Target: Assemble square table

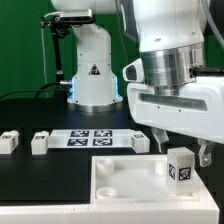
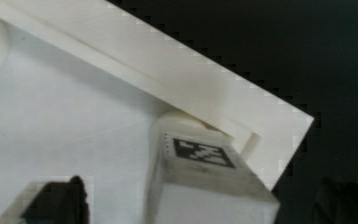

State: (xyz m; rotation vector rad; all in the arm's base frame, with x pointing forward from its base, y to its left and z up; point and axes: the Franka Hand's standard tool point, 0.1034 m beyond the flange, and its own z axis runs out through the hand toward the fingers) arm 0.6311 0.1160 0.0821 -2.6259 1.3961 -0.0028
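Black counter (image 1: pixel 30 110), green background, with the robot base (image 1: pixel 92 75) at the far side.

- You have the end effector (image 1: pixel 184 153) released. Its jaws stand wide, straddling the corner leg (image 1: pixel 181 166) from above.
- In the wrist view, one dark finger (image 2: pixel 51 205) stands apart from the corner leg (image 2: pixel 208 165), with bare tray floor between them. The other finger is too dark to make out.
- The tabletop (image 1: pixel 125 188) lies flat at the near side of the counter, rim up.
- The corner leg stands in the tabletop's near corner, on the exterior view's right, directly under the end effector.
- The corner leg's long axis is upright, and its tag faces the near side.
- The wrist view shows the tabletop (image 2: pixel 69 110) rim turning a corner right at the leg, so there is a wall on two sides. Whether the leg touches the rim, you cannot tell.
- Open tray floor runs from the leg toward the exterior view's left and toward the far side.
- Beyond the far rim, the right leg (image 1: pixel 140 143) sits just beside the end effector, on the exterior view's left of it.
- The marker board (image 1: pixel 90 138) lies further left along the same row. The middle leg (image 1: pixel 40 143) and the left leg (image 1: pixel 10 140) follow, well apart from the end effector.
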